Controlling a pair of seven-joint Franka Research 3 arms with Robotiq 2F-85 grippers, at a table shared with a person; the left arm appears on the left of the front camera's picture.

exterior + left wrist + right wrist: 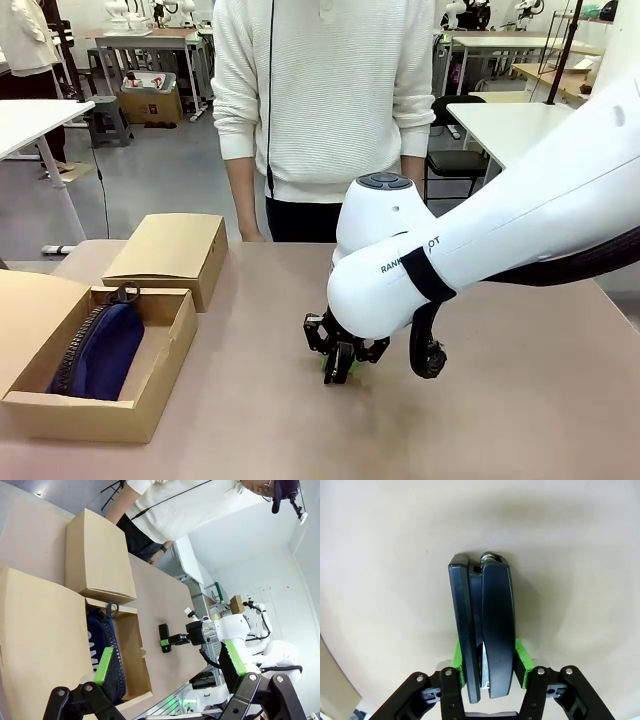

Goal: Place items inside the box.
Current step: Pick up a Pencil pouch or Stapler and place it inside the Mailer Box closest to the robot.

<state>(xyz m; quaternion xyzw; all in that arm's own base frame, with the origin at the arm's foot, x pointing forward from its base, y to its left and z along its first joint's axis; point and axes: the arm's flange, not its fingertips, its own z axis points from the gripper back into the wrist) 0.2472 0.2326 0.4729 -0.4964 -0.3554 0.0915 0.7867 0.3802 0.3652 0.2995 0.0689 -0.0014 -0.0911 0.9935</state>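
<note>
Right gripper (489, 656) pressed its green pads against both long sides of the smooth black stapler (489, 605), which lay on its side on the matte tan table (520, 400) at frame centre. Its glossy white arm slanted in from the right edge, wrist turned down, with bare tabletop all round. Left gripper (168, 661) gaped empty off to the side of the open cardboard box (160, 395) at lower left, with the navy pouch (100, 350) inside.

Navy pouch (100, 352) inside box (90, 418); right tool (335, 372) near tabletop (520, 420).
</note>
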